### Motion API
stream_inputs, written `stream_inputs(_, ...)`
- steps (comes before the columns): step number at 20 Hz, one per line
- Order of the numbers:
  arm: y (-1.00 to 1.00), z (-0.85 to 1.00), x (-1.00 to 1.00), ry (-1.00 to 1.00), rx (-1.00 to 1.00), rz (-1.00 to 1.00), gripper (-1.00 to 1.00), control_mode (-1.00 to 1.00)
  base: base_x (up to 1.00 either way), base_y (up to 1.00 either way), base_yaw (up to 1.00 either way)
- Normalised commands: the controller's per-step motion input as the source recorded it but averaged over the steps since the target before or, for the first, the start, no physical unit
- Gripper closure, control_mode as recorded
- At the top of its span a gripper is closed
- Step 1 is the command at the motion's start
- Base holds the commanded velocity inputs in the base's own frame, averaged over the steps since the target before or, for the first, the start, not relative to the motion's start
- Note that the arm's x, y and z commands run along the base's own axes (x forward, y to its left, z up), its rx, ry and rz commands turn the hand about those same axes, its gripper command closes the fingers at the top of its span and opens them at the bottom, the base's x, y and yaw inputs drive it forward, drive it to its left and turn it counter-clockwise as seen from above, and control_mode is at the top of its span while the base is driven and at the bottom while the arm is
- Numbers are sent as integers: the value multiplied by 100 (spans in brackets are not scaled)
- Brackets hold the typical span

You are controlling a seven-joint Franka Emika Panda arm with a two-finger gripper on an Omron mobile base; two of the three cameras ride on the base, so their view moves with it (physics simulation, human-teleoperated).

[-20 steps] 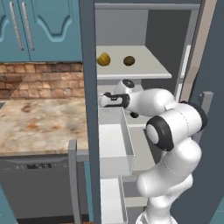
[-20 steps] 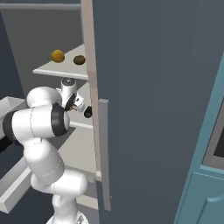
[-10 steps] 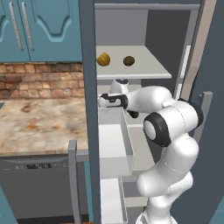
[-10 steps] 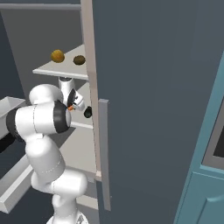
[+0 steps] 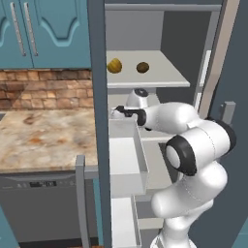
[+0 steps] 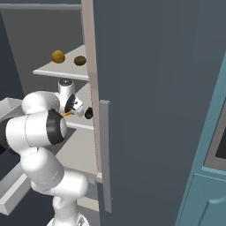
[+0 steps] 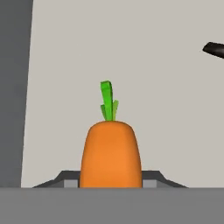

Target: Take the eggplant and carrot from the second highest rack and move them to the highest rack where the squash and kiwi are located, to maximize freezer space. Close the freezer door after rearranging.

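Pincer (image 7: 111, 183) now closed, smooth tapered carrot (image 7: 111, 153)

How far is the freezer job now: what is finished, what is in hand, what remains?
Nothing is moved yet: the top rack holds just the squash and kiwi. In hand: the gripper has its jaws shut on the carrot, low at the second rack. Left: lift it up, fetch the eggplant, close the freezer door.

Squash (image 5: 115, 65) left of kiwi (image 5: 142, 67)
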Motion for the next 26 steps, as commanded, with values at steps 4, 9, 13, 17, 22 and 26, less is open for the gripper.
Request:
stream_inputs(4, -22, 15, -77, 0, 12, -16, 100, -100, 0, 0, 0)
stream_inputs(9, -17, 65, -62, 0, 6, -5, 100, -100, 0, 0, 0)
stream_inputs(13, -12, 79, -62, 0, 10, -3, 100, -100, 0, 0, 0)
stream_inputs(17, -1, 76, -72, -2, 7, -10, 100, -100, 0, 0, 0)
stream_inputs(22, -2, 82, -57, -8, 1, -18, 100, -100, 0, 0, 0)
stream_inputs(26, -2, 84, -29, -9, 0, -15, 100, -100, 0, 0, 0)
